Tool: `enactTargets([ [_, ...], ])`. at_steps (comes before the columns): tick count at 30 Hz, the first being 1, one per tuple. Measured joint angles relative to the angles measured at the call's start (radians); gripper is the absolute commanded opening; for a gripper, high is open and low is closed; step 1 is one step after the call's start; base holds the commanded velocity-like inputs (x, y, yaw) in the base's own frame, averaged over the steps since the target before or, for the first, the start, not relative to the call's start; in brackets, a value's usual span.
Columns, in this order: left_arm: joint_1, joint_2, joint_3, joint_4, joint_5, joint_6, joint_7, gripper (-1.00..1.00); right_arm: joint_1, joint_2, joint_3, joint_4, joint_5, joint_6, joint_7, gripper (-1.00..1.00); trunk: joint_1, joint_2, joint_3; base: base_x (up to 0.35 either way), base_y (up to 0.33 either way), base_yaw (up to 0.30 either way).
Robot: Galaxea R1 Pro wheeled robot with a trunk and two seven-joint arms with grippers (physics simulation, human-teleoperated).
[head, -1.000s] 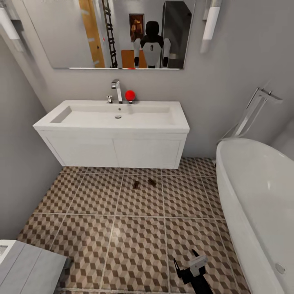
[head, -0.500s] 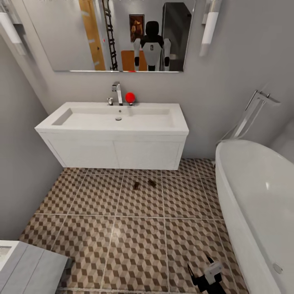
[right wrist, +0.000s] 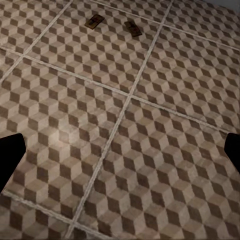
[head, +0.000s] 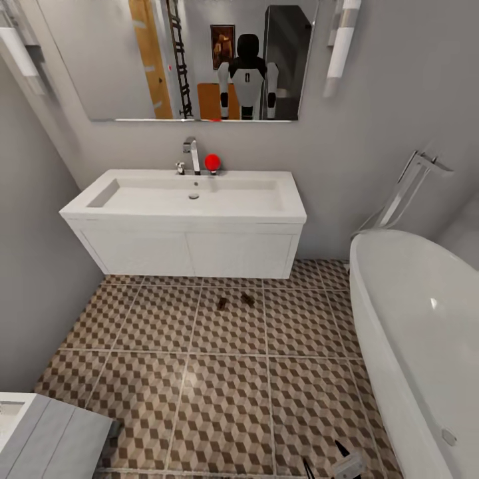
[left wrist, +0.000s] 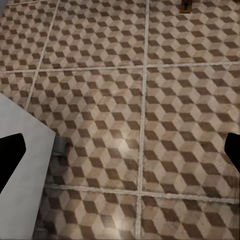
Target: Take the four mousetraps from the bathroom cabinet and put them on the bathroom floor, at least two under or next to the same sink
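With two mousetraps (head: pixel 234 301) laid before the sink (head: pixel 193 196), both grippers spread empty, the cabinet must be revisited.

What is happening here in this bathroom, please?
A wheeled robot, reflected in the mirror, faces the white sink. Two mousetraps lie close together on the patterned bathroom floor, just in front of the vanity. The right gripper hangs open and empty at the lower edge of the head view, and the left gripper is open over bare tiles. Nothing is being held, so two more traps are probably needed.
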Motion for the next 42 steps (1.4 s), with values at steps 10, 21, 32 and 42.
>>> enactTargets([
  [10,0.001,-0.013,0.0,0.002,0.02,0.0,0.0,1.0,0.003,0.025,-0.001,0.0,-0.002,0.003,-0.005,1.0,-0.038,0.07,0.031,0.0,0.0,0.0],
  [21,0.0,-0.009,-0.002,0.003,0.021,0.0,-0.001,1.0,0.003,0.025,-0.001,-0.001,-0.002,0.004,-0.007,1.0,-0.081,0.147,0.066,0.0,0.0,0.0],
  [32,0.0,-0.005,-0.002,0.004,0.022,-0.001,-0.003,1.0,0.003,0.026,-0.002,-0.001,-0.003,0.005,-0.007,1.0,-0.092,0.168,0.075,0.0,0.0,0.0],
  [42,0.001,0.001,-0.002,0.004,0.021,-0.003,-0.005,1.0,0.003,0.024,-0.003,-0.001,-0.002,0.005,-0.007,1.0,-0.092,0.168,0.075,0.0,0.0,0.0],
])
